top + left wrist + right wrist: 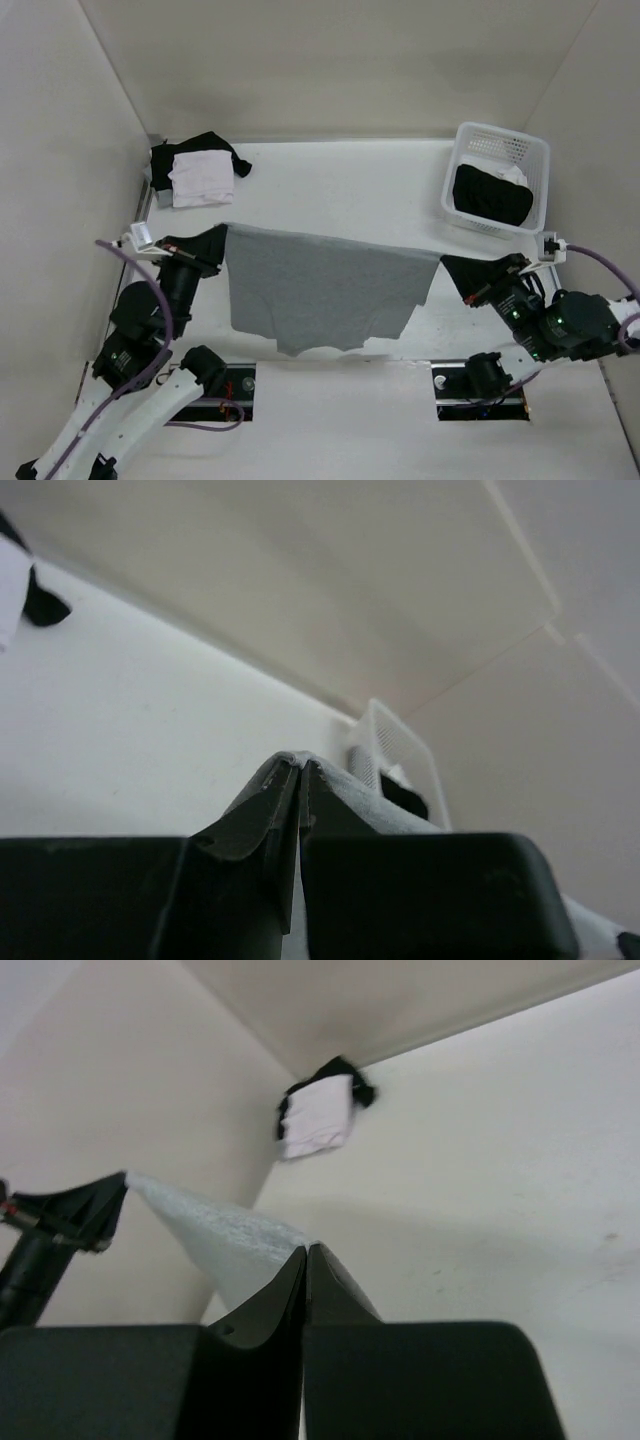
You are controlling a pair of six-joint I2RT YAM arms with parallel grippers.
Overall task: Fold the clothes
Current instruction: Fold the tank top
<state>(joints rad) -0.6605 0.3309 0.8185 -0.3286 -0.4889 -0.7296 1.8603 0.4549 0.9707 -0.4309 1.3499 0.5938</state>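
Looking down from above, the plain grey short-sleeved fabric T-shirt [320, 290] hung stretched over the white table [350, 185], with the left gripper [222, 235] pinched tight on one top corner and the right gripper [445, 262] on the other. A folded white garment [203, 178] lay on a black garment [205, 142] at the far left, and a second black garment [490, 197] sat in the white plastic lattice basket [500, 132]. The left wrist view had its fingers [262, 815] clamped together on the grey edge, and the right wrist view was the same deal, fully closed on cloth running taut towards the other claw.
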